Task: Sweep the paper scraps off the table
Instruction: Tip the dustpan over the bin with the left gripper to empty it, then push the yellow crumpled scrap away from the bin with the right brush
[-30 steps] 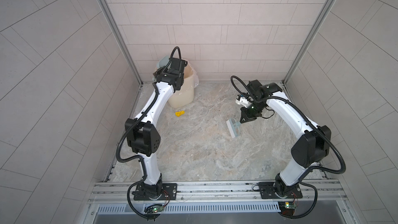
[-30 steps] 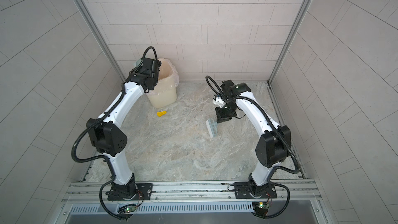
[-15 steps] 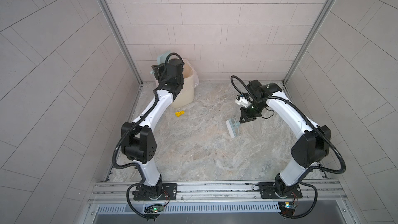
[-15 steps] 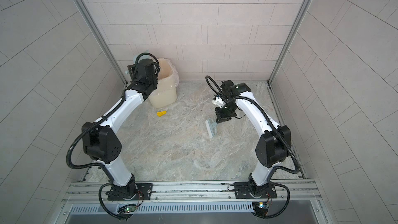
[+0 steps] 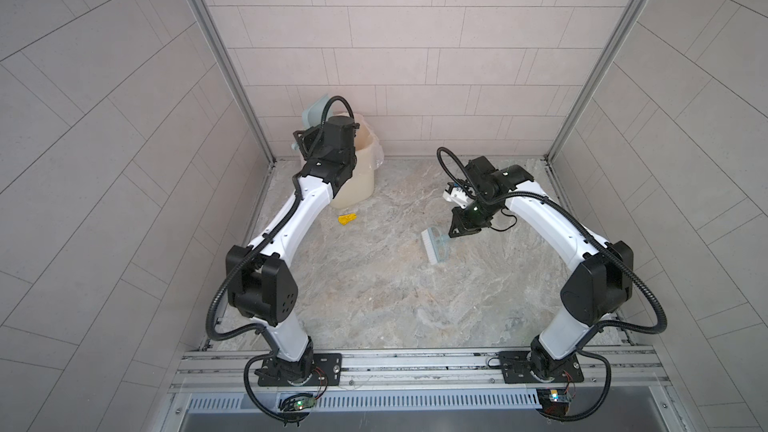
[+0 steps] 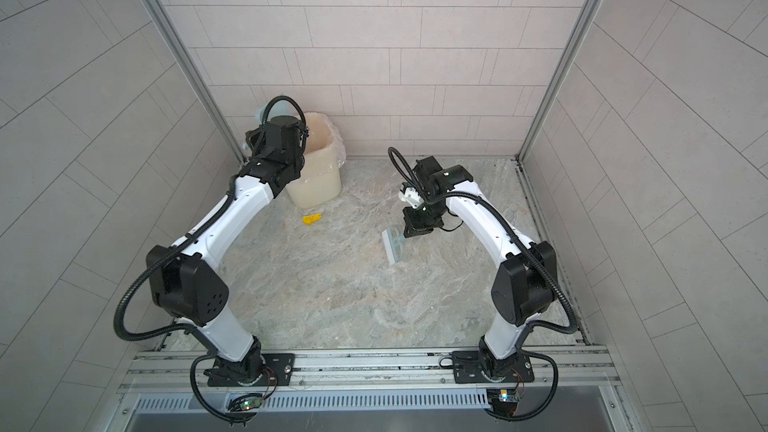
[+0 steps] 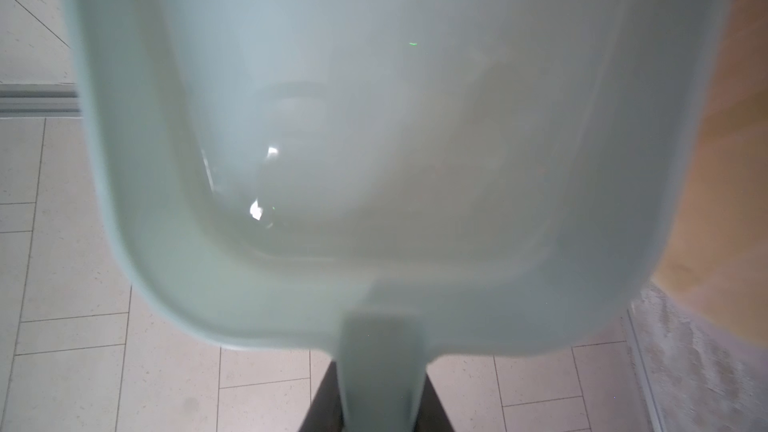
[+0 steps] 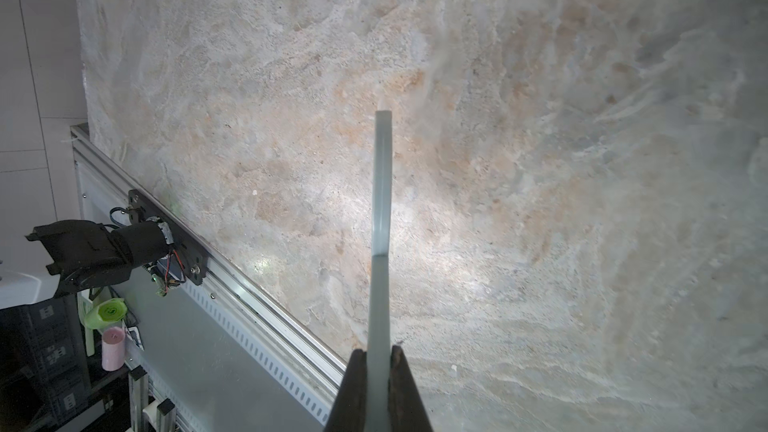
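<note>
The marbled table [image 5: 374,292] bears a cream bin [image 5: 360,187] back-left. The left gripper [image 7: 382,405] pinches the pale blue dustpan [image 7: 374,139] by its handle. The right gripper [image 8: 378,371] clamps the hand brush [image 5: 434,245] mid-table. One yellow paper scrap [image 5: 347,219] lies near the bin.

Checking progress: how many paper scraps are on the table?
1: a yellow scrap on the table near the bin. Others may hide behind the left arm.

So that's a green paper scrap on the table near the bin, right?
No, the scrap is yellow, not green; both top views show it. It does lie on the table near the bin.
</note>
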